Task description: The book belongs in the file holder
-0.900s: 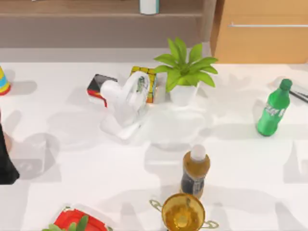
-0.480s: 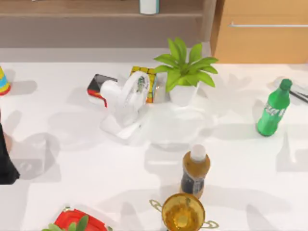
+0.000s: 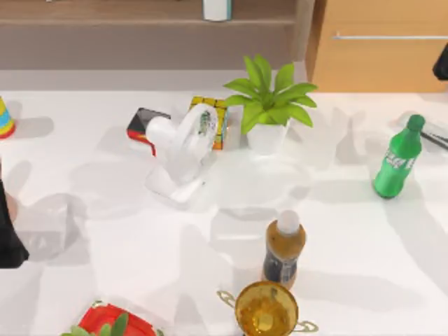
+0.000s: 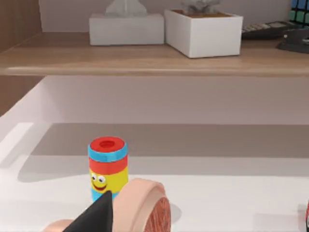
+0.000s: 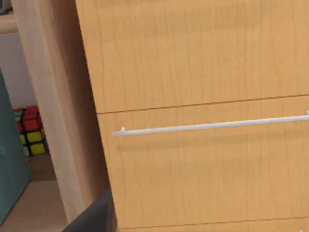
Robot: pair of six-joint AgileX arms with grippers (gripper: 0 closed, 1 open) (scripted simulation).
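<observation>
I cannot pick out the book on the table. A flat teal face (image 5: 9, 154) stands at the edge of the right wrist view, and I cannot tell what it is. The white file holder (image 3: 178, 157) stands left of the table's middle, in front of a colour cube (image 3: 213, 120). My left arm (image 3: 7, 238) is parked at the left edge. A dark tip of its gripper (image 4: 96, 217) shows beside a tan round thing (image 4: 145, 208). My right arm (image 3: 442, 63) is high at the far right, facing a wooden cabinet front (image 5: 203, 96).
A potted plant (image 3: 269, 105), a green bottle (image 3: 397, 159), a brown bottle (image 3: 283, 250) and a gold cup (image 3: 266, 308) stand on the table. A red-black object (image 3: 142, 127) lies behind the holder. A striped toy (image 4: 107, 166) stands at the far left, a red item (image 3: 112, 322) at the front.
A dark part of my right arm has come into the top view's upper right corner. The arm shadows on the table have shifted. No object on the table has moved.
</observation>
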